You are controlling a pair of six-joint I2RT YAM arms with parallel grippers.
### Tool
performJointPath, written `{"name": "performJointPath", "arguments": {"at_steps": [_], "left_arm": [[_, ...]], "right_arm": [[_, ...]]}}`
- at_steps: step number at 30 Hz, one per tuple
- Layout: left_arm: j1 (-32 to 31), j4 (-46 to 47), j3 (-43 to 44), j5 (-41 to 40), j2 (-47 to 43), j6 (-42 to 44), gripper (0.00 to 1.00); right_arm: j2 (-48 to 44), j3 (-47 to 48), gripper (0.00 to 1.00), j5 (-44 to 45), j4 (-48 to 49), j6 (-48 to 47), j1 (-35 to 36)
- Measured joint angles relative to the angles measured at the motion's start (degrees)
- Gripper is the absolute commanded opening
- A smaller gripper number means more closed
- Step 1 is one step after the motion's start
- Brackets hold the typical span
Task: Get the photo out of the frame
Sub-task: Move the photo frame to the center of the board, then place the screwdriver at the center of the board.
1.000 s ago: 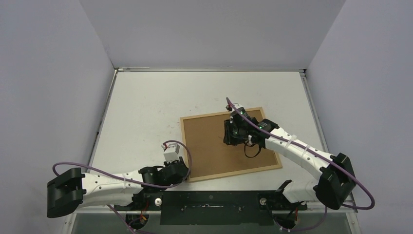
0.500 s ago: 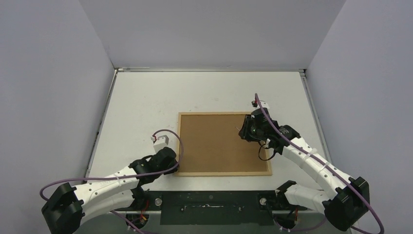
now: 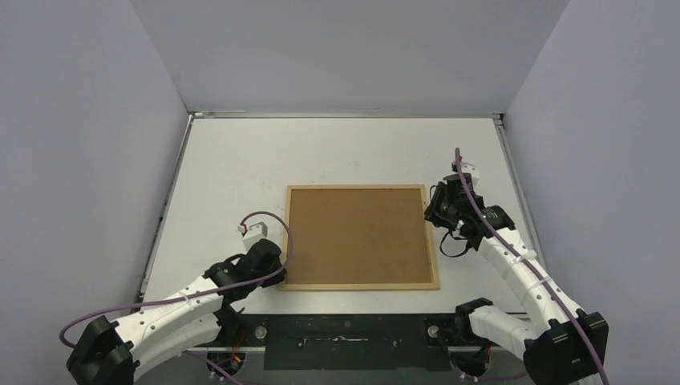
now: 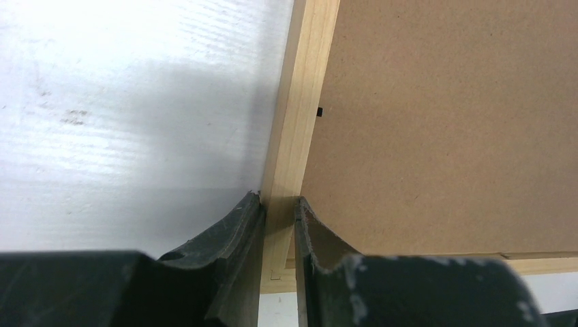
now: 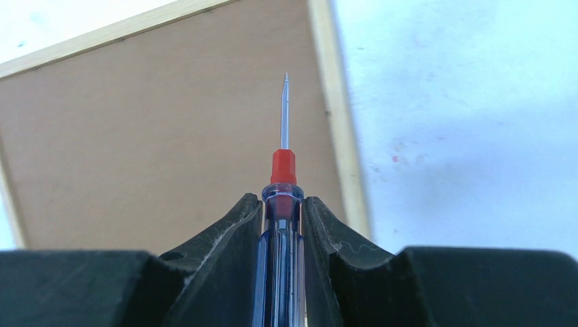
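The frame [image 3: 357,189] of thin light wood lies face down on the white table, its brown fibreboard backing panel [image 3: 357,234] up. The photo is hidden under the backing. My left gripper [image 3: 277,269] is shut on the frame's left moulding [image 4: 293,129] near its near-left corner. A small black tab [image 4: 320,111] sits at the backing's left edge. My right gripper [image 3: 439,210] is shut on a screwdriver [image 5: 282,177] with a blue handle and red collar. Its metal tip hovers over the backing just inside the frame's right moulding [image 5: 339,116].
The table [image 3: 232,168] is boxed in by grey walls left, right and behind. A black base bar [image 3: 345,329] runs along the near edge. Purple cables [image 3: 160,301] loop from both arms.
The frame has turned from skewed to square with the table and shifted left, held by my left gripper. My right gripper with the screwdriver has moved from the backing's middle to the frame's right edge.
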Motion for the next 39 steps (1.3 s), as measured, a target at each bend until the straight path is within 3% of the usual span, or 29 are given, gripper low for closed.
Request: {"name": "performJointPath", "arguments": {"at_steps": [11,26,39], "left_arm": [[0.20,-11.41,-1.27,-2.16,-10.69,-5.25,0.00],[2.40,-12.26,0.31,-1.51,-7.19,-3.72,0.00],[10.34,-10.27,1.64,3.56,-3.85,-1.03,0.00]], "right_arm": [[7.30,-6.93,0.00,-4.39,2.32,-1.99,-12.79],[15.45,-8.46,0.00,-11.56,5.09,-6.91,-12.92],[22.05,-6.62,0.01,-6.47,2.91,-8.85,-7.89]]}}
